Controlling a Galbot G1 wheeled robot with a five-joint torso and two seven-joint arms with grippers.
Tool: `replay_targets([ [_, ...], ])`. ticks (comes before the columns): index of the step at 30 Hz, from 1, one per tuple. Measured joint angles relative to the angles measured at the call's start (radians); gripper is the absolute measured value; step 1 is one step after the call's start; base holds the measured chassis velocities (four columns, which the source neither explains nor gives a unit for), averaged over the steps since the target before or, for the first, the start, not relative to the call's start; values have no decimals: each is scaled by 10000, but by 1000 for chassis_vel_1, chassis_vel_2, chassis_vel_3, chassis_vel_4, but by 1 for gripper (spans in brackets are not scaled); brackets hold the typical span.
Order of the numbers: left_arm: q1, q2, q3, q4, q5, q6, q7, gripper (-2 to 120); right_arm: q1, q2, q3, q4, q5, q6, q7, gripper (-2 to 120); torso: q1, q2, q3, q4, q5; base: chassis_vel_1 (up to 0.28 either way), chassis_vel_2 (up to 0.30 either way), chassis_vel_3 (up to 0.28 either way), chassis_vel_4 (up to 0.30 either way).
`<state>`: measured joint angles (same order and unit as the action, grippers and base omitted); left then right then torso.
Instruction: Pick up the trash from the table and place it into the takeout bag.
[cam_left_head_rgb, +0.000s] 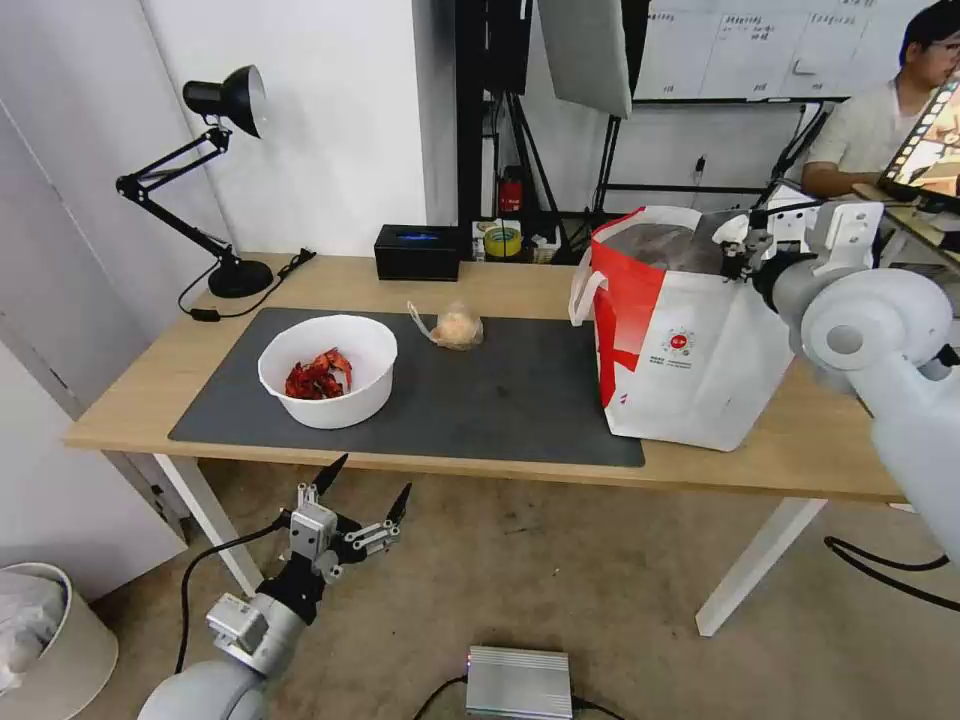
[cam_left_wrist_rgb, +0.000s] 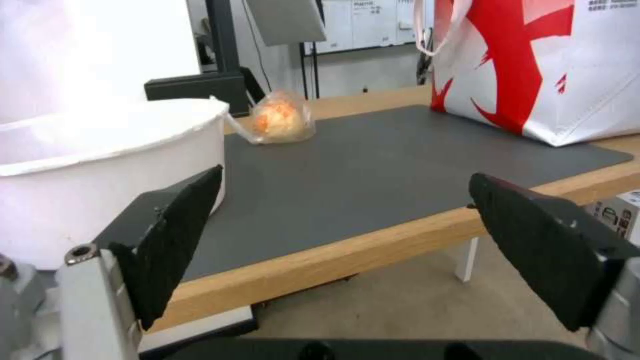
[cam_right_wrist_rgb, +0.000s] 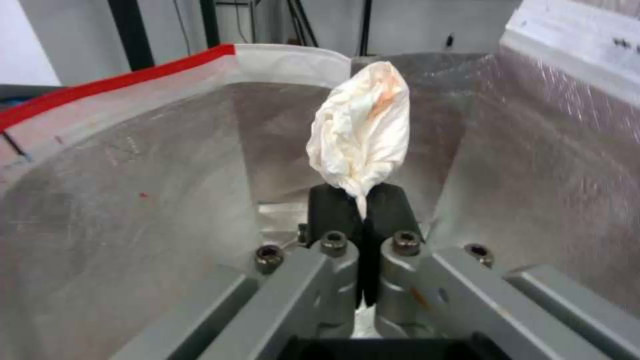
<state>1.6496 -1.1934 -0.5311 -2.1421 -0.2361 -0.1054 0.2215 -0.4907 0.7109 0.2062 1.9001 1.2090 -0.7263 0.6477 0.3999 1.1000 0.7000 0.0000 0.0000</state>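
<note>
My right gripper is shut on a crumpled white tissue and holds it over the open, foil-lined mouth of the takeout bag. In the head view that gripper sits at the top rim of the white and red takeout bag, which stands at the table's right end. A white bowl with red shells rests on the dark mat, and a knotted clear bag lies to the right of it. My left gripper hangs open in front of the table's front edge, near the bowl.
A black desk lamp stands at the table's back left and a black box at the back middle. A white bin sits on the floor at the left. A silver box with cables lies on the floor in front.
</note>
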Motion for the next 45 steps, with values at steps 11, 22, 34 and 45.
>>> replay_targets([
  [11,82,2,7,-116,0,5,0,100,-154,-12,206,216,276,36,39,45,0,0,0,0,0,0,0,0,0],
  [22,124,17,6,-180,6,5,0,100,-168,-201,296,318,205,44,-21,80,0,0,0,0,0,0,0,0,0],
  [34,2,16,54,-84,5,3,0,100,-918,-193,472,1284,-646,2203,-3249,100,0,0,0,2,-2,0,0,0,0],
  [45,-20,-96,-32,-55,-22,-15,0,100,-3650,-376,771,2338,-2661,4205,-4914,100,0,0,0,0,1,0,0,0,0],
])
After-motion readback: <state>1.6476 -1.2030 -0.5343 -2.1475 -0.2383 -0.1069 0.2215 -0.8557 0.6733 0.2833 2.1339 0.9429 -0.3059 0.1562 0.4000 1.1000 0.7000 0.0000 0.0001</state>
